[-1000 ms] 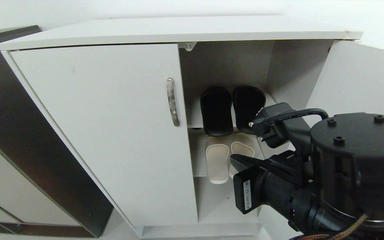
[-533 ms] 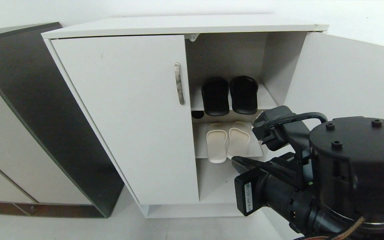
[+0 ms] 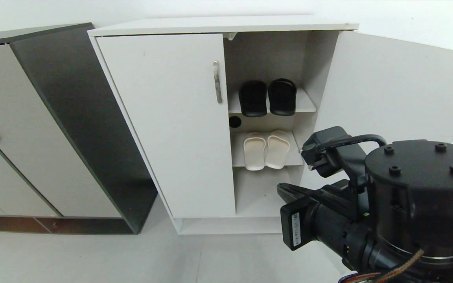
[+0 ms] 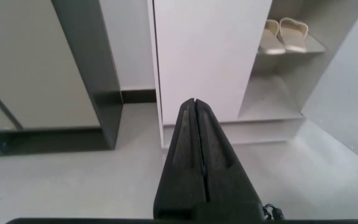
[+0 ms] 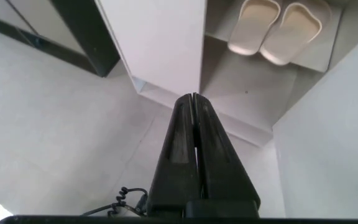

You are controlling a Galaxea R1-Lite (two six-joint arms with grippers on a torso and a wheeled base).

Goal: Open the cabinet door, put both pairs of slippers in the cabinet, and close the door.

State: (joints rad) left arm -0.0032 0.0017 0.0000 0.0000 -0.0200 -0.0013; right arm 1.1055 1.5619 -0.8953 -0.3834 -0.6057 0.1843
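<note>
Cabinet [image 3: 171,125], smooth white, rounded cream slippers [image 3: 269,150]

Matt white cabinet [image 3: 163,118], shiny metal handle [image 3: 218,81]

Bright, seemingly overhead light; shaded cabinet [image 3: 266,55]

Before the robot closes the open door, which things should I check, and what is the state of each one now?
1. Black slippers on the upper shelf: ok.
2. White slippers on the middle shelf: ok.
3. Slipper ends clear of the door's closing line: cannot tell; the white ones reach the shelf edge.
4. Left door shut: ok.
5. Right door closed: not ok, it stands wide open.
6. Left tool and right tool shut and empty: ok.
</note>
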